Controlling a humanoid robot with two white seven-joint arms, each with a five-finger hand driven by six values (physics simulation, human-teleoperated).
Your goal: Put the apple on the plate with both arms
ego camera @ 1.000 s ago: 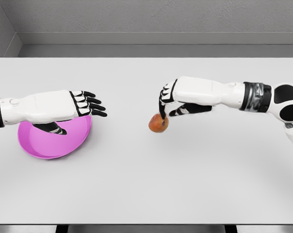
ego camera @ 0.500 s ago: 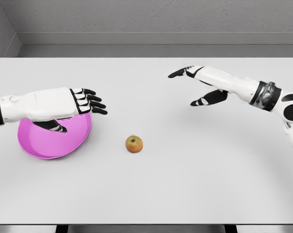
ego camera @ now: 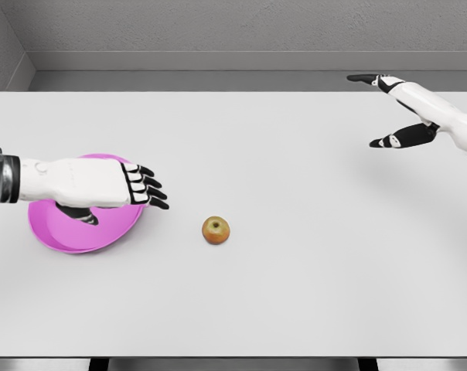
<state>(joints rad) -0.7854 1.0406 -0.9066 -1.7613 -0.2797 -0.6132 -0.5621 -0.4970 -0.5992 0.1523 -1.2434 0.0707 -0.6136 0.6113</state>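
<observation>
My left robot hand [ego camera: 114, 185] hangs over the pink plate [ego camera: 63, 232], palm down, fingers stretched out flat and loose with nothing in them. The black fingertips [ego camera: 158, 194] reach just past the plate's right rim, pointing toward the middle of the counter [ego camera: 295, 294]. My thumb sits lower, dark against the pink inside of the plate. Whether the palm touches the plate I cannot tell; it covers much of the upper part of it. The white forearm runs off the picture's left edge, with a black and silver cuff at that edge.

My right robot hand [ego camera: 400, 108] is far off at the upper right, near the back edge of the counter. It is spread wide and holds nothing: the fingers point left and away, the thumb is splayed well below them, with clear space between. Only the hand and a short stretch of white forearm show before the arm leaves the right edge.

The apple [ego camera: 216, 230] lies free on the white counter, a little left of centre. It sits near the plate's right rim and my left fingertips but apart from both, and well apart from my right robot hand. It is reddish-yellow and stands upright, with its stem dimple facing up.
</observation>
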